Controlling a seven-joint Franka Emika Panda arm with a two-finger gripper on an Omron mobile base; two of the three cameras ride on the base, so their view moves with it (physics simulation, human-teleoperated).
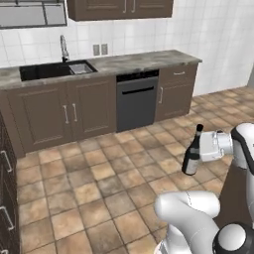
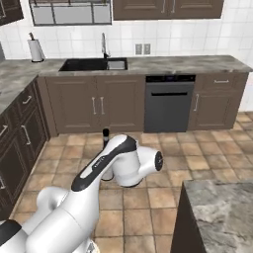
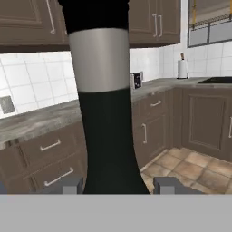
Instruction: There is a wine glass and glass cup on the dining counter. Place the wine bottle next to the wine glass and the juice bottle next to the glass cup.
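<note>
A black sink point(image 2: 94, 64) with a faucet point(image 2: 104, 45) sits in the kitchen worktop point(image 2: 197, 64). A paper towel roll point(image 2: 35, 50) stands near its left end; a dishwasher point(image 2: 168, 103) sits below.

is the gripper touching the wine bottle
Touching: in the hand view the wine bottle sits between both fingertips; the left base view shows the gripper holding it aloft.

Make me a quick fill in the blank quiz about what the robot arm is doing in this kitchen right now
1. The gripper is closed on the ____ bottle.
2. That bottle hangs in the air above the tiled ____.
3. The dark dishwasher stands under the counter to the ____ of the sink in the left base view.
4. A corner of the dining counter shows at the lower ____ of the right base view.

Missing words: wine; floor; right; right
</note>
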